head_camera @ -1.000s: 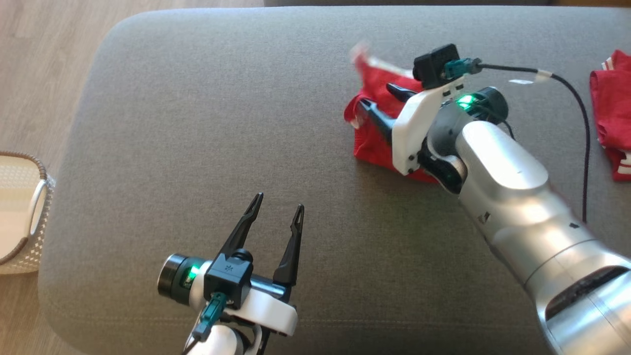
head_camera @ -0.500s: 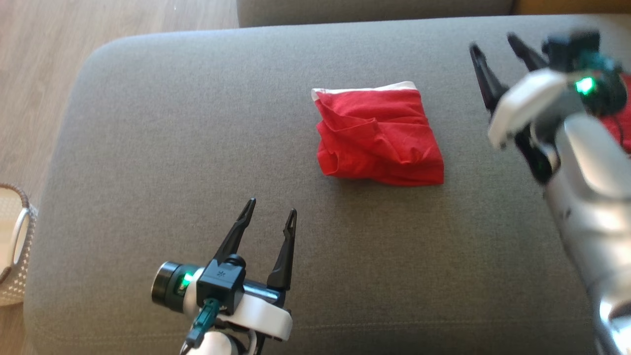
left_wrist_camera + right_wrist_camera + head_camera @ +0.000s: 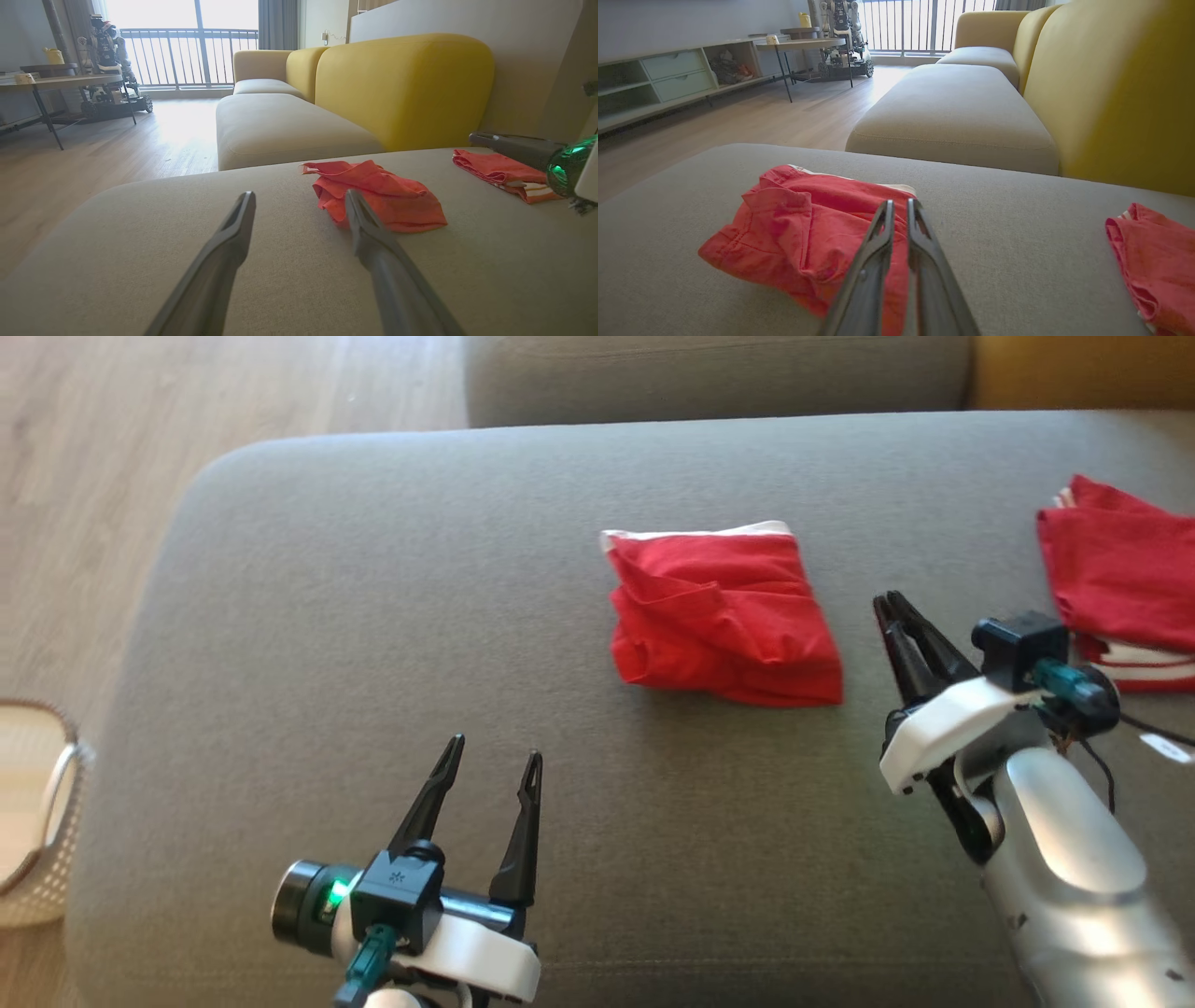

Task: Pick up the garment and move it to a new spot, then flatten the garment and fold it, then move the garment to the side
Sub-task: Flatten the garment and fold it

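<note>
Folded red garment (image 3: 724, 616) lies mid sofa seat (image 3: 373, 569), ungripped, likely awaiting the move aside toward red pile (image 3: 1116, 569) at right; left claw (image 3: 496, 748) wide, near left; right claw (image 3: 892, 607) narrow, empty, just right of garment.

Head view looks down on the grey cushion (image 3: 373, 616); both wrist views skim low across it, sharing the folded garment (image 3: 724, 621).

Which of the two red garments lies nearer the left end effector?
The middle garment, folded with a white band along its far edge, just ahead of the left end effector. The right garment lies at the cushion's far right end.
</note>
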Robot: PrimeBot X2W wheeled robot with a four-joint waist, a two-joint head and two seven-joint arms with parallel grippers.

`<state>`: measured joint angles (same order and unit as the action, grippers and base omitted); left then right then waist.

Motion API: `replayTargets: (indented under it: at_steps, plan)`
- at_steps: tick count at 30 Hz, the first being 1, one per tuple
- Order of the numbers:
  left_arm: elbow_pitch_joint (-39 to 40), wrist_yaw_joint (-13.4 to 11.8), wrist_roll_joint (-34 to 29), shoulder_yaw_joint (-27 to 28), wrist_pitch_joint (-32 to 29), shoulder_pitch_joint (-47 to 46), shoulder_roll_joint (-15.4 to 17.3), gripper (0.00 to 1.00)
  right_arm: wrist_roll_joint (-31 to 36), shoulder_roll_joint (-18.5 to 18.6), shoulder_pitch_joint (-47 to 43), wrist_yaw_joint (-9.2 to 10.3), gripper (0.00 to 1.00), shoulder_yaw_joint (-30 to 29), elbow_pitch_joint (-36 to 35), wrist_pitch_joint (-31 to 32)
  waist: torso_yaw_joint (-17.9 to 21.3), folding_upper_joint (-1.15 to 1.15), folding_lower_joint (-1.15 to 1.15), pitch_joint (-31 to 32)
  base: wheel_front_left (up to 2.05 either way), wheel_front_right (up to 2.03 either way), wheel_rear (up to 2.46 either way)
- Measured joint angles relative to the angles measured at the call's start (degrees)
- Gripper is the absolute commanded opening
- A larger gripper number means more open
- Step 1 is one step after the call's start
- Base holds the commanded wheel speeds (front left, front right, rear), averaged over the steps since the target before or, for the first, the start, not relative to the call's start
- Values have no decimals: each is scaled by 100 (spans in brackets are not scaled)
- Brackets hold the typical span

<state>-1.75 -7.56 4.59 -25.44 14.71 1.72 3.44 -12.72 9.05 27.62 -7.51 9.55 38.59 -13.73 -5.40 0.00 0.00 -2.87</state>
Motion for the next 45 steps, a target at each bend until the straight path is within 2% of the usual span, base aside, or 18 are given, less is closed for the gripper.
replayTargets:
  at_steps: [7, 12, 16, 19, 23, 27, 28, 31, 32, 33, 34, 35, 36, 37, 40, 43, 45]
  plan:
    - [7, 55, 1, -81, 0, -41, -2, 100, 628, 47, 921, 0, 0, 209, 994, 200, -508, 0, 0, -201, 0, 0, 0]
    - [-12, 56, 10, -179, 0, -147, -4, 100, 479, 55, 1404, 0, 0, 670, 1919, 478, -887, 0, 0, -381, 0, 0, 0]
    - [-24, 51, 10, -180, 0, -223, -4, 100, 30, -9, 1413, 0, 0, 1010, 2316, 492, -1064, 0, 0, -490, 0, 0, 0]
    - [-32, 40, 11, -169, 0, -222, -4, 100, -577, -183, 1391, 0, 0, 1594, 2213, 517, -1027, 0, 0, -488, 0, 0, 0]
    - [-33, 40, 11, -176, 0, -221, -7, 100, -1653, -275, 1109, 0, 0, 2791, 1451, 705, -883, 0, 0, -414, 0, 0, 0]
    - [-41, 10, 11, -175, 0, -219, -8, 100, -2548, 9, 662, 0, 0, 3841, 676, 823, -747, 0, 0, -295, 0, 0, 0]
    - [-41, 10, 11, -175, 0, -219, -8, 100, -2548, 9, 662, 0, 0, 3841, 676, 823, -747, 0, 0, -295, 0, 0, 0]
    - [-45, -27, 11, -153, 0, -179, -9, 100, -2989, 323, 449, 0, 0, 4102, 292, 573, -658, 0, 0, -149, 0, 0, 0]
    - [-45, -55, 11, -137, 0, -157, -9, 100, -3043, 389, 422, 0, 23, 4092, 235, 400, -624, 0, 0, -95, 0, 0, 0]
    - [-41, -62, 11, -105, 0, -124, -10, 100, -3031, 436, 419, 0, 72, 4047, 212, 233, -588, 0, 0, -36, 0, 0, 0]
    - [-35, -91, 12, -67, 0, -68, -10, 100, -2951, 458, 414, 0, 100, 3897, 214, 96, -550, 0, 0, 30, 0, 0, 0]
    - [-33, -104, 20, -16, 0, -1, -10, 100, -2865, 460, 389, 0, 100, 3638, 213, 12, -511, 0, 0, 101, 0, 0, 0]
    - [-21, -114, 74, 56, 0, 149, -8, 100, -2686, 452, 221, 0, 100, 2876, 75, -46, -436, 0, 0, 254, 0, 0, 0]
    - [7, -162, 88, 86, -1, 229, -8, 100, -2479, 449, 62, 0, 100, 2396, -177, -51, -388, 0, 0, 318, 0, 0, 0]
    - [88, -248, 104, 260, -1, 396, -5, 100, -1459, 374, -623, 0, 100, 1033, -1068, -74, -218, 0, 0, 462, 0, 0, 0]
    - [253, -334, 190, 431, 0, 417, -8, 100, -847, 3, -1710, 0, 100, -259, -1808, -74, -81, 0, 0, 589, 0, 0, 0]
    - [409, -408, 215, 558, 0, 438, -8, 100, -466, -293, -2405, 0, 100, -901, -2187, -74, 3, 0, 0, 657, 0, 0, 0]
